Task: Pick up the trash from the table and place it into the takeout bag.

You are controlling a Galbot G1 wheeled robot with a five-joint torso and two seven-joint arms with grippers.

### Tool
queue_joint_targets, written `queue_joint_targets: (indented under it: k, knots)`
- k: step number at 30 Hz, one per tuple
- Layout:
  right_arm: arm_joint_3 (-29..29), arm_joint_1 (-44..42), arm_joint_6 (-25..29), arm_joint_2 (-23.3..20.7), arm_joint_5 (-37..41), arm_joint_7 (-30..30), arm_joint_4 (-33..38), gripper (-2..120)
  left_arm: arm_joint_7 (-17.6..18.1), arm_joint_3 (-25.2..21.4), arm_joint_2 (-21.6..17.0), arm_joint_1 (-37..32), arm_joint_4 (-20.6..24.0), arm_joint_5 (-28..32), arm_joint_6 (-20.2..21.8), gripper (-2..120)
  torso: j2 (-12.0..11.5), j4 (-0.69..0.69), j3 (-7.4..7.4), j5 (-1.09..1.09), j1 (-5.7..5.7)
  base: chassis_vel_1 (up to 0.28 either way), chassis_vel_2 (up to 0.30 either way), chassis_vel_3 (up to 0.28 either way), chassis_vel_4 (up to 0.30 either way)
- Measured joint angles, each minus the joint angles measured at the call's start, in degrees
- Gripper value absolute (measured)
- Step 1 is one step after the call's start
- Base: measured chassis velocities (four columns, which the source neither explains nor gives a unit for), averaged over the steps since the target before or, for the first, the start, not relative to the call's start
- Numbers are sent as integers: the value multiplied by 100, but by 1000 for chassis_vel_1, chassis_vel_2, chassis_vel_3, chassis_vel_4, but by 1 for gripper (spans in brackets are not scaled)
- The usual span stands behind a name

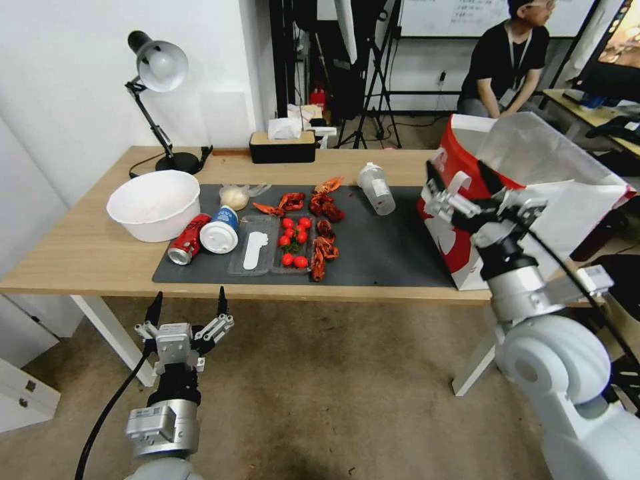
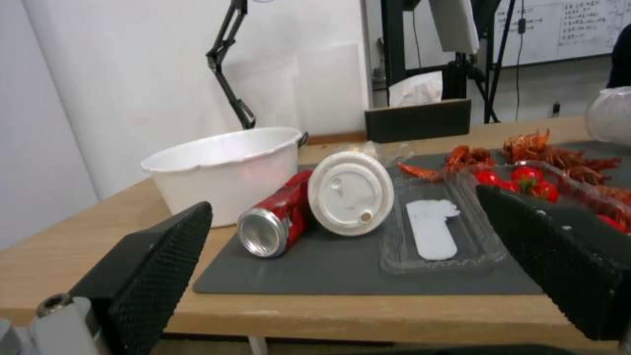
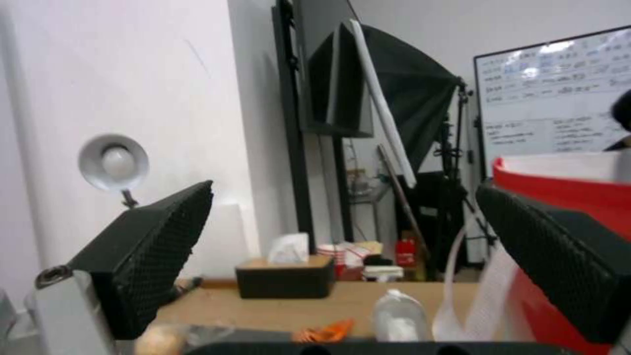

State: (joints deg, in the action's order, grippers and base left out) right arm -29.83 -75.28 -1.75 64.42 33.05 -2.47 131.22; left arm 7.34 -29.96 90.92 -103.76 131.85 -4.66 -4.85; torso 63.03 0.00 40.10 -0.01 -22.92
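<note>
Below the surface's (image 1: 87, 257) near edge, the left tool (image 1: 189, 307) hangs wide and empty.
On the mat lie can (image 1: 189, 239), cup (image 1: 220, 230) and bottle (image 1: 377, 189); the right tool (image 1: 465, 179), wide, empty, is at the bag's (image 1: 460, 247) handle.

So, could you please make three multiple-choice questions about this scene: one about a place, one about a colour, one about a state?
1. Where does the soda can lie?
A. inside the takeout bag
B. on the dark mat, between the white bowl and the cup
C. on the floor

2. What colour is the cup's lid?
A. white
B. black
C. green

3. How is the left tool?
A. shut on the can
B. shut on nothing
C. open, before the table edge

Answers:
1 B, the can rests on the mat beside the bowl and the cup.
2 A, the left wrist view faces the white lid.
3 C, its fingers stand apart and hold nothing.
</note>
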Motion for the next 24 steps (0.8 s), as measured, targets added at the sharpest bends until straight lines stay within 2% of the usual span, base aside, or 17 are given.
queue_joint_targets:
  k: [3, 13, 17, 20, 24]
  knots:
    - [-9, -417, 214, 139, -395, -11, -70, 100, 0, 1, -5, 18, -63, 4, -20, 100, 0, 1, 0, 1, 0, 0, 0, 0, 0]
    - [8, -815, 492, 301, -720, 5, -135, 100, -3, 1, -17, 31, -108, 5, -48, 100, 0, -2, 0, 1, 0, 0, 0, 0, 0]
    - [76, -1480, 1105, 618, -1265, 39, -379, 100, -9, 5, -24, 57, -165, 13, -73, 100, 0, -2, -1, 2, 0, 0, 0, 0, 0]
    - [83, -1663, 1320, 732, -1412, 40, -492, 100, -10, 7, -27, 71, -178, 18, -76, 100, 0, -2, -1, 1, 1, 0, 0, 0, 0]
    - [130, -2238, 2118, 961, -1736, 9, -966, 100, -43, 4, -77, 89, -285, 31, -150, 100, 0, -1, 0, 1, 0, 0, 0, 0, 0]
